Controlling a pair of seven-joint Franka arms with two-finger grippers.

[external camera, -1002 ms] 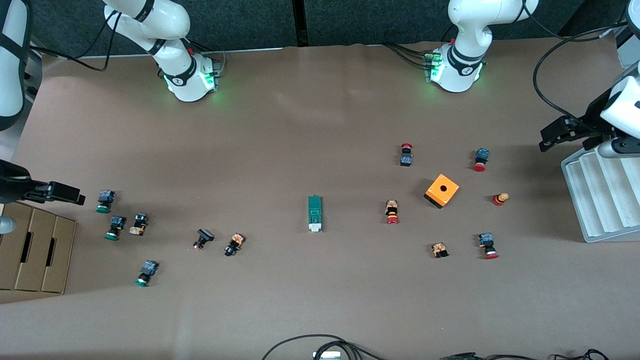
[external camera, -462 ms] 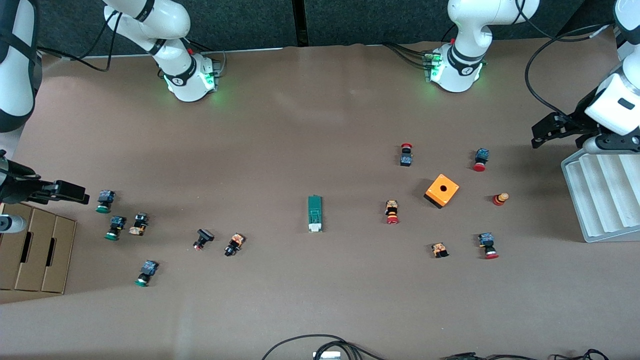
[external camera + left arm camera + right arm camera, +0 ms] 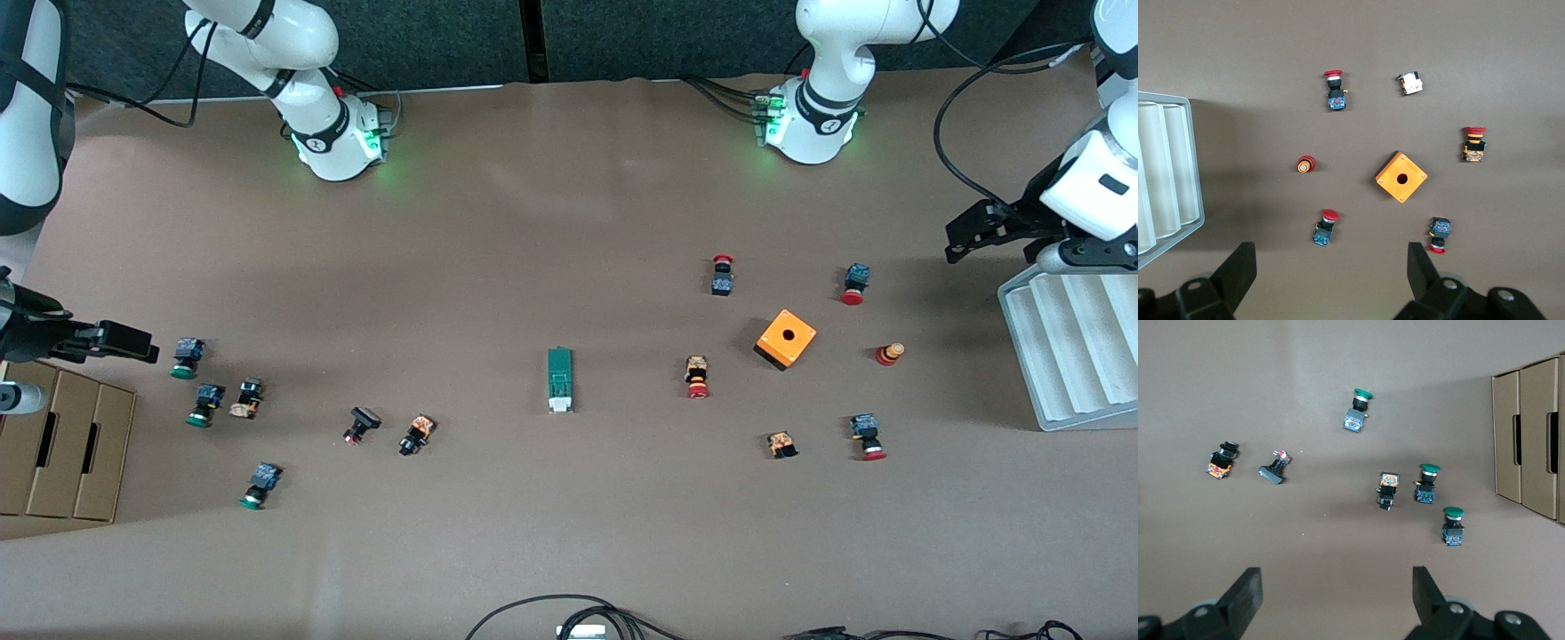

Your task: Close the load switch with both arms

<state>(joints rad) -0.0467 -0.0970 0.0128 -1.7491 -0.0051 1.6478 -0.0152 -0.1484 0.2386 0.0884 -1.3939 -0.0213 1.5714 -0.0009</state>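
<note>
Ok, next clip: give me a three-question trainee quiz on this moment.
1. True or false: the load switch is held by a gripper.
2. Multiple choice: the orange box lies toward A) the right arm's end of the table, B) the left arm's end, C) on the grey tray.
3. Fill in: the left gripper and the right gripper both have their fingers ____.

Key: 1 false, it lies alone mid-table; 2 B; 3 open.
</note>
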